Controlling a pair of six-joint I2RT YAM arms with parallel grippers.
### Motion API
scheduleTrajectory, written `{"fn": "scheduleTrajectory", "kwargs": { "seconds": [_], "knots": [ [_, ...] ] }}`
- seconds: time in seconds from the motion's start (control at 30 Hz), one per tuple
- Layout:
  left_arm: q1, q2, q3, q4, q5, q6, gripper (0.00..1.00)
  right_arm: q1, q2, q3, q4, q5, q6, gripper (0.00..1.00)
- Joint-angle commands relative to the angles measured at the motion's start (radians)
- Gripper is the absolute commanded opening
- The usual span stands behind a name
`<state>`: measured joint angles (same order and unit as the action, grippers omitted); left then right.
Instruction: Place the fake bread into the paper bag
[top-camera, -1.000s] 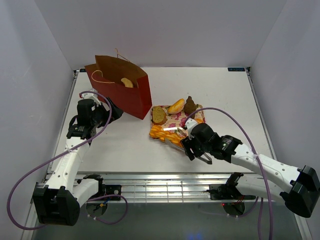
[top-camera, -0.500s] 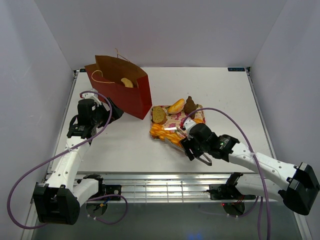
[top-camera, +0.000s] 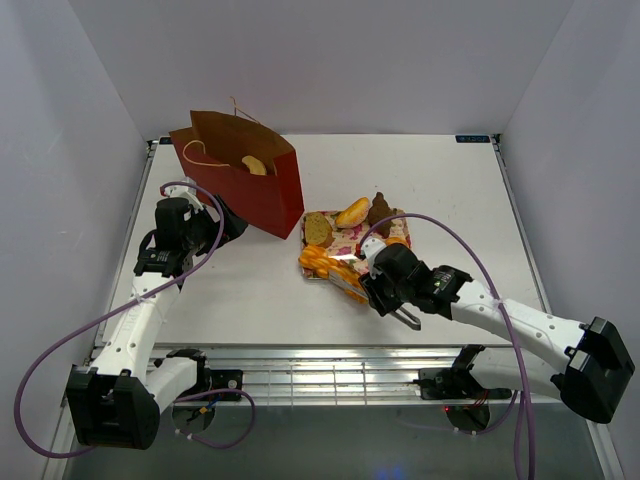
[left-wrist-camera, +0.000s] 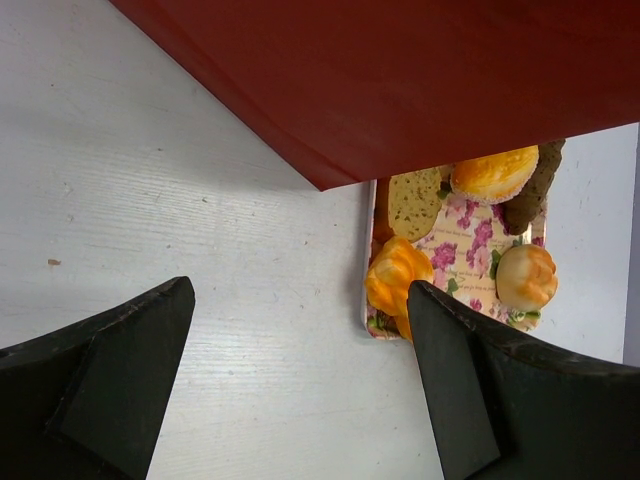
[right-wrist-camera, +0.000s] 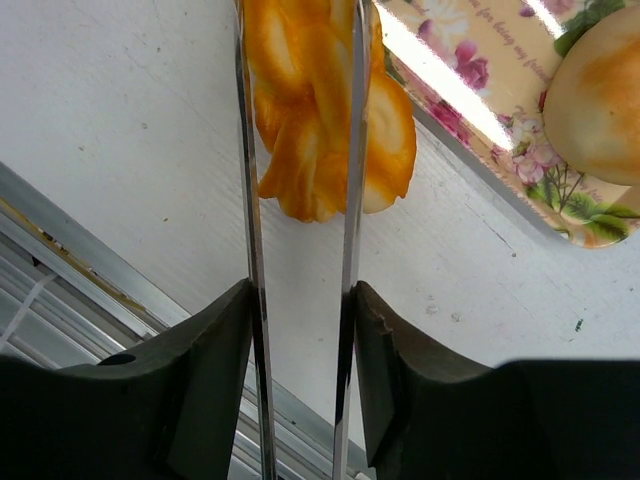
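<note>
Narrowed since a second ago, the right gripper (top-camera: 347, 280) seems to pinch the twisted loaf (right-wrist-camera: 305, 120) at the tray's (right-wrist-camera: 470, 90) lower-left edge (it bulges past both blades). A shallow grip could drop it mid-carry. Other pastries (top-camera: 352, 212) crowd the tray. The paper bag (top-camera: 255, 195) stands upper left, with the left gripper (left-wrist-camera: 298, 300) wide open beside it.

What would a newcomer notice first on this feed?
The dark red bag standing far left, one roll already inside. Then the floral tray of glossy pastries mid-table, where the right gripper has its jaws astride an orange twisted loaf hanging over the near edge.
</note>
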<state>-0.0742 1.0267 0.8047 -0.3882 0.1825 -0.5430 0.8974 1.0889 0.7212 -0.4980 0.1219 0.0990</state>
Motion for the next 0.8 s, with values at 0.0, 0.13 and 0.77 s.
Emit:
{"fn": "scheduleTrajectory", "kwargs": {
  "seconds": [0.0,0.13,0.77],
  "knots": [
    [-0.003,-0.002,0.002,0.008,0.018,-0.005,0.98,0.003,-0.011,0.046,0.05,-0.019,0.001,0.44],
    [-0.003,-0.001,0.001,0.008,0.018,-0.005,0.98,0.003,-0.018,0.04,0.05,-0.021,0.008,0.39],
    [-0.004,-0.004,0.001,0.008,0.017,-0.005,0.98,0.003,-0.104,0.06,0.075,-0.018,0.038,0.36]
  ]
}}
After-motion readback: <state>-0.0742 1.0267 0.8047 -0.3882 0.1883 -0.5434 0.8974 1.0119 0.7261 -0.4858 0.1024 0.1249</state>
